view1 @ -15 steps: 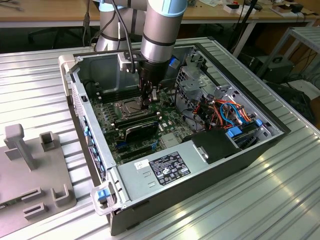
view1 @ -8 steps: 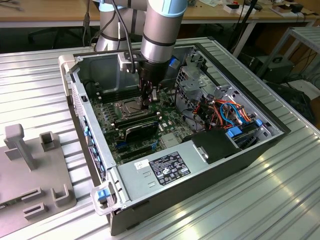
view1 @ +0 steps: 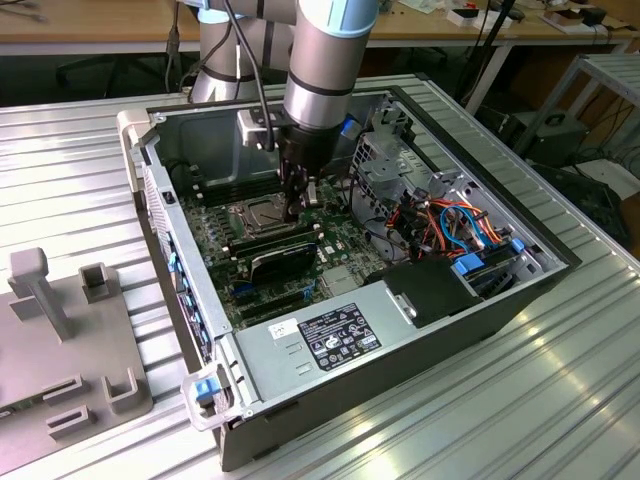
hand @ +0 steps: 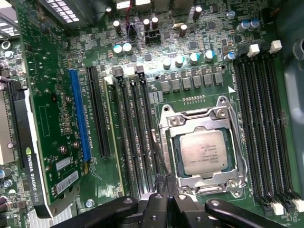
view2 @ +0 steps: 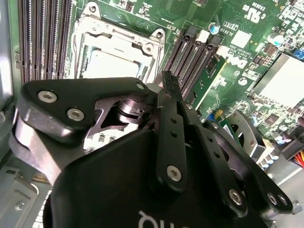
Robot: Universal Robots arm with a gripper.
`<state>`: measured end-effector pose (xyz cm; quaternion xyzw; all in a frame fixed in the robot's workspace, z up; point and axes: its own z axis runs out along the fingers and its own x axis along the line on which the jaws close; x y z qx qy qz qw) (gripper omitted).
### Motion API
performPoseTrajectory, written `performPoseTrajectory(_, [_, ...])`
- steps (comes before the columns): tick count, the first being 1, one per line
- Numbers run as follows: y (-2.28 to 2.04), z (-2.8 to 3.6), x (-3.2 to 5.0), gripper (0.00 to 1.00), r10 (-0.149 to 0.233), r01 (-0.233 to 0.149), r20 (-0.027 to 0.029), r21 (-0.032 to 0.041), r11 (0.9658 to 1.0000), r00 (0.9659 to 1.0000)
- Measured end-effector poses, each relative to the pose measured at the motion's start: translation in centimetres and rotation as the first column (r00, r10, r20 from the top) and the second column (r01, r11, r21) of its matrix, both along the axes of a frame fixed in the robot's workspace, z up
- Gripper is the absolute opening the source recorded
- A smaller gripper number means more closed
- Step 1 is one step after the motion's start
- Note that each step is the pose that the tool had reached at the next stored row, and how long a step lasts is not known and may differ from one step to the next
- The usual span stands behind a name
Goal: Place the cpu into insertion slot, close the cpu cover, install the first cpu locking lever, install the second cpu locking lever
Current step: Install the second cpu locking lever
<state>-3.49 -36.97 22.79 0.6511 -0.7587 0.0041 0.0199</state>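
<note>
Closest up, the gripper (hand: 168, 190) hangs with its black fingers drawn together on nothing, its body cut off in the first wrist view. In the second wrist view its linkage hides part of the cpu (view2: 111, 64). That chip lies flat, metal top upward, seated in the insertion slot (hand: 231, 152), edges square with the long memory slots (hand: 259, 137). Around it the cpu cover (hand: 192, 118) lies down; the levers I can't make out. Beyond: green motherboard (hand: 190, 71), open computer case (view1: 330, 395), ribbed metal table (view1: 450, 430), wooden desks (view1: 100, 25) behind.
</note>
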Motion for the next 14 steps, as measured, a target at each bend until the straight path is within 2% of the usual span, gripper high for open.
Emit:
performPoseTrajectory(6, [0.03,-0.12,-0.33,0.11,0.034,-0.034,0.0000,-0.0002,0.9994,0.9994])
performPoseTrajectory(9, [0.34,-0.13,-0.40,0.11,0.055,-0.055,0.0000,-0.0003,0.9985,0.9985])
performPoseTrajectory(14, [0.47,-0.24,-1.21,0.11,0.068,-0.068,0.0000,0.0003,0.9977,0.9977])
